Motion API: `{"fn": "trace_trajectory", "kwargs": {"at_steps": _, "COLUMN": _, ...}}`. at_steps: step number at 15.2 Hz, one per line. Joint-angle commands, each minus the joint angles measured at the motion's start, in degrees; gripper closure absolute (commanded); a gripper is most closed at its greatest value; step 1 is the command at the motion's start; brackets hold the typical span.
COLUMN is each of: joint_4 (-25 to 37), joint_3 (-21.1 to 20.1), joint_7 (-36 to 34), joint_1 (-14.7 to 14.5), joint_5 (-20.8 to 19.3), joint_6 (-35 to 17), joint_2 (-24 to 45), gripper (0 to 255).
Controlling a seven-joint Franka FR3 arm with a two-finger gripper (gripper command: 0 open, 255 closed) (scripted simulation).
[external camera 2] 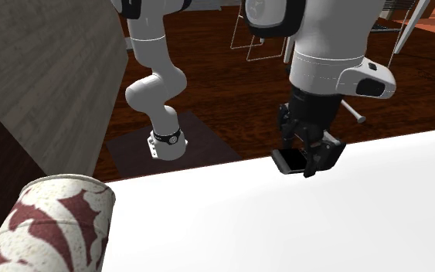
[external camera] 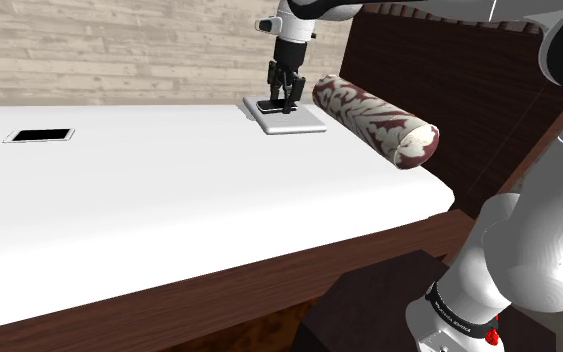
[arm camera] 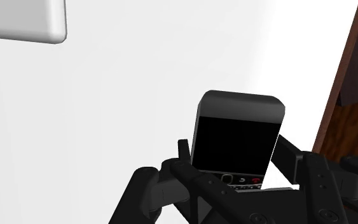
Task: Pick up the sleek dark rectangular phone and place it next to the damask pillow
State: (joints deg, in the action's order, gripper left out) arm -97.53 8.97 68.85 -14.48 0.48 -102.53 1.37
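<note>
Risks: the dark grey rectangular phone with black screen and small keypad [arm camera: 238, 127] is pinched only near its keypad end, so it could pivot or slip on release. The pale grey flat square slab [external camera: 304, 122] lies just beside the roll-shaped dark red and white damask pillow [external camera: 374, 118]. A drop beside the pillow may land the phone on that slab, or a low swing may nudge the pillow and roll it. The dark wooden bed frame [arm camera: 355, 83] is close, so the phone could go off the edge.

The black two-finger claw [arm camera: 233, 153] is closed partway, its fingers clasping the phone's two long sides. The phone sticks out past the fingertips, lifted off the white bed surface [external camera: 169, 190], away from the pillow and the slab.
</note>
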Motion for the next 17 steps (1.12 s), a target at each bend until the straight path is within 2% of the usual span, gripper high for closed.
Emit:
{"fn": "trace_trajectory", "kwargs": {"at_steps": 1, "joint_4": 1.59, "joint_3": 0.03, "joint_7": 0.04, "joint_1": 0.03, "joint_5": -0.01, "joint_6": 1.67, "joint_2": -0.07, "gripper": 255}}
{"fn": "trace_trajectory", "kwargs": {"at_steps": 8, "joint_4": 7.32, "joint_3": 0.08, "joint_7": 0.11, "joint_1": 0.09, "joint_5": 0.11, "joint_6": 6.61, "joint_2": 0.73, "gripper": 255}}
{"fn": "trace_trajectory", "kwargs": {"at_steps": 17, "joint_4": -8.05, "joint_3": 4.25, "joint_7": 7.83, "joint_1": 4.04, "joint_5": -2.4, "joint_6": 4.8, "joint_2": -13.09, "gripper": 255}}
